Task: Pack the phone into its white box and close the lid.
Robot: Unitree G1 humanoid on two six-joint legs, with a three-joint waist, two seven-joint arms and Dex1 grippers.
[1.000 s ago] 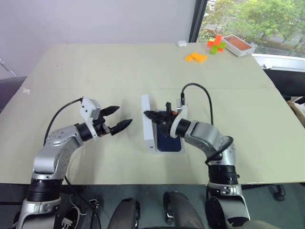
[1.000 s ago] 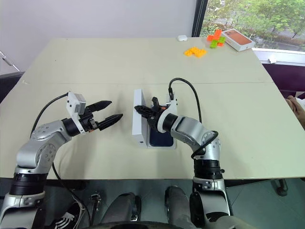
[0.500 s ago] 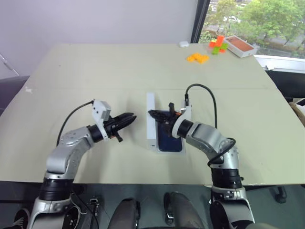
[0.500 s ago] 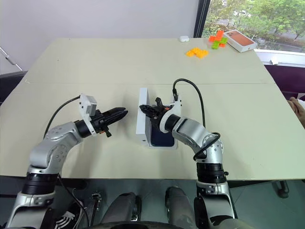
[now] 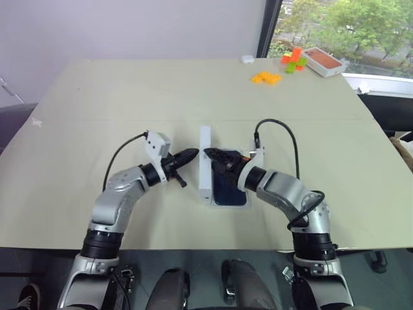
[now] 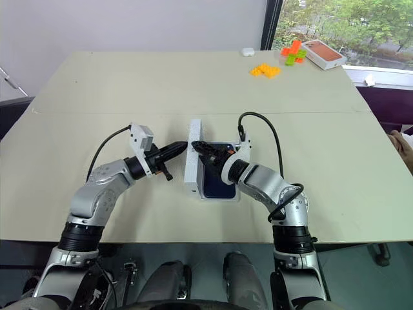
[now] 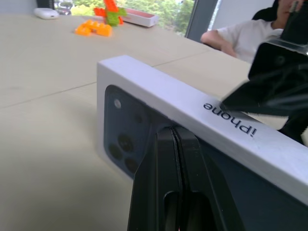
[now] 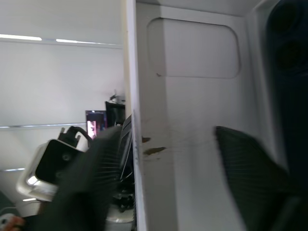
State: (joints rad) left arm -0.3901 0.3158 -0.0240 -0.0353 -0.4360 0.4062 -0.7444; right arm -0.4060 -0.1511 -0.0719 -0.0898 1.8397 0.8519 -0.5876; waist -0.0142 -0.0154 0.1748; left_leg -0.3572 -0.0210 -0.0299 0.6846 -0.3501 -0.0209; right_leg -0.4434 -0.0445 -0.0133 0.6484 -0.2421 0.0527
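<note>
A: Where does the phone (image 5: 230, 187) sit?

B: It lies flat in the white box (image 5: 245, 203) at the middle of the table (image 5: 129, 97), dark back up. The lid (image 5: 205, 165) stands on its long edge along the box's left side, its printed face turned toward the left arm.

A: And the left gripper (image 6: 182, 147)?

B: Its two black fingers are pressed together with nothing between them, and the tips sit just at the lid's printed face. The left wrist view shows the closed fingers (image 7: 175, 159) right below the lid's white side wall.

A: The right gripper (image 5: 213, 155)?

B: It reaches over the box to the lid's top edge. In the right wrist view its fingers (image 8: 250, 163) stand apart, one on each side of the lid's wall, not clamped on it.

A: Anything else on the table?

B: Orange blocks (image 5: 265, 78) and a red-topped box (image 5: 324, 61) lie at the far right corner.
</note>
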